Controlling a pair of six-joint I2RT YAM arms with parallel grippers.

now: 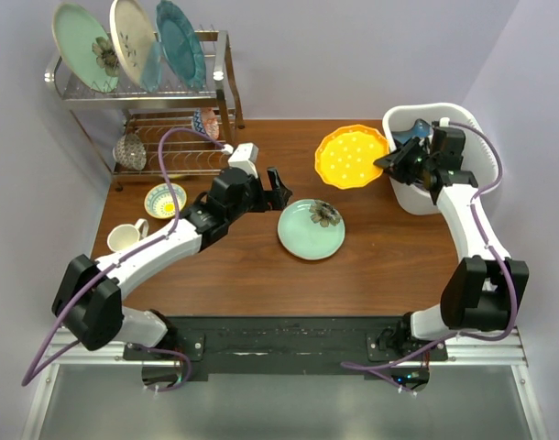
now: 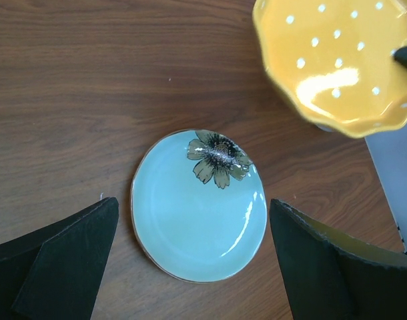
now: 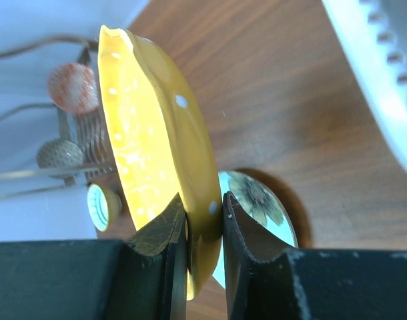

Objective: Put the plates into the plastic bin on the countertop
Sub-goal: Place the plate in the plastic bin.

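Observation:
My right gripper (image 1: 390, 164) (image 3: 205, 208) is shut on the rim of a yellow scalloped plate (image 1: 351, 156) (image 3: 157, 133) (image 2: 337, 60) with white dots. The plate hangs tilted above the table, just left of the white plastic bin (image 1: 396, 195) (image 3: 383, 80). Something blue (image 1: 410, 135) lies inside the bin, partly hidden by the right arm. A light turquoise plate (image 1: 311, 229) (image 2: 198, 207) (image 3: 263, 200) with a dark flower lies flat on the table. My left gripper (image 1: 268, 191) (image 2: 192, 202) hovers open just left of it, with one finger to either side of it in the left wrist view.
At the back left stands a chrome wire rack (image 1: 69, 90) holding three large upright plates. A small yellow-and-blue bowl (image 1: 164, 199) and a cream cup (image 1: 124, 238) sit on the table to the left of my left arm. Walls close the back and right.

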